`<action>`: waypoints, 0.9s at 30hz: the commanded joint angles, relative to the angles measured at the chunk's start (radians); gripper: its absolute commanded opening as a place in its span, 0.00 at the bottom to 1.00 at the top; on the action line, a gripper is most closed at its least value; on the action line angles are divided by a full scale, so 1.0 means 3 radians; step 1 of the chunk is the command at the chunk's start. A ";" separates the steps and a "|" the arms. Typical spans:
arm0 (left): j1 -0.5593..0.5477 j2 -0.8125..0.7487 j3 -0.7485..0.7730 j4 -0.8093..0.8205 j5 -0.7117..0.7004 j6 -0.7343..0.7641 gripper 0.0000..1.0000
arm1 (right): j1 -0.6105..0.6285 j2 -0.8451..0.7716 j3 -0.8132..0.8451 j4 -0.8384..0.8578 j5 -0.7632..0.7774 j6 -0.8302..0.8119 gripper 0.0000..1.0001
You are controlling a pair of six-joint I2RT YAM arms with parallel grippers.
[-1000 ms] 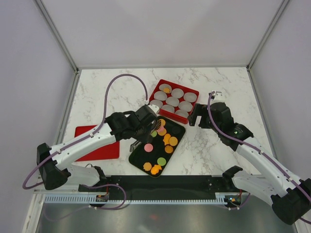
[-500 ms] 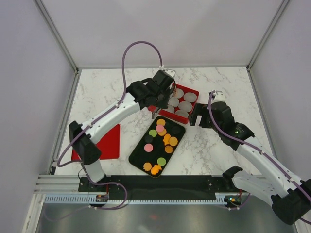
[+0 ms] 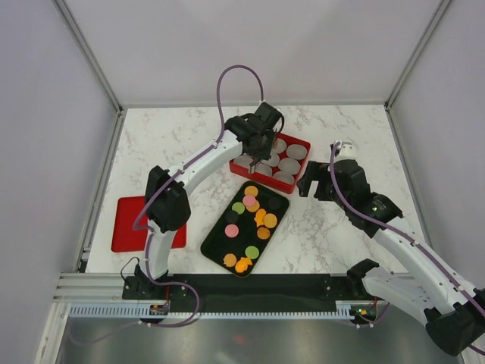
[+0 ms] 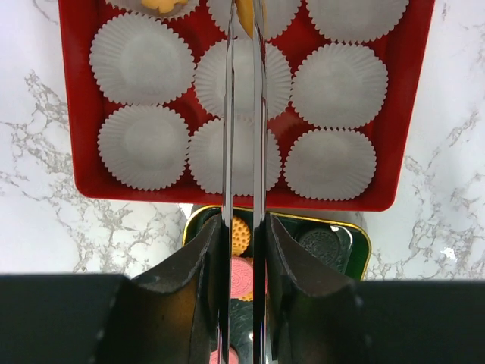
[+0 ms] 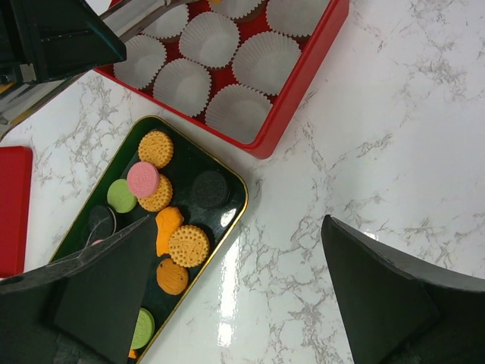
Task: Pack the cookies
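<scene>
Top external view, nearest first: the black tray [image 3: 218, 244] lies on the tabletop [image 3: 333, 250] just beyond the arm bases. The cookies [image 3: 261, 220] on it sit loose in orange, pink, green and dark, with nothing touching them. Left of the tray lies a flat red lid [image 3: 125, 227]. A second earlier the left jaws are down over the far end of that tray, and half a second earlier they are crossing toward the red box [image 3: 302, 168]. Now the left arm [image 3: 198, 161] is stretched out long and its jaws hang over the far part of the box. The left wrist view shows them narrow, the two thin blades pinching an orange cookie [image 4: 244, 14] edge-on at their tips, above the middle cup of the far row as best I can judge. The far-left cup already holds one scalloped cookie [image 4: 163, 4]; the other paper cups [image 4: 333, 83] in sight are bare. The right jaws stand wide and hold nothing, waiting just right of the box, hardly shifted over that second. So the pick looks done and the carry nearly so. What remains for this piece is a lowering and a release into a vacant cup, with most of the tray's load yet to go.
</scene>
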 commanded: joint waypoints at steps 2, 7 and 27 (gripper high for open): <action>0.0013 0.0060 0.0241 0.0169 0.0094 0.0144 0.18 | -0.0004 -0.0059 0.0092 -0.0031 0.0054 -0.0001 0.98; 0.0033 0.0157 0.0236 0.0200 0.0099 0.0154 0.21 | -0.0004 -0.0054 0.0107 -0.0026 0.0033 0.0004 0.98; 0.0100 0.0321 0.0307 0.0343 0.0176 0.0236 0.43 | -0.0004 -0.0125 0.0118 -0.0072 0.0028 -0.0011 0.98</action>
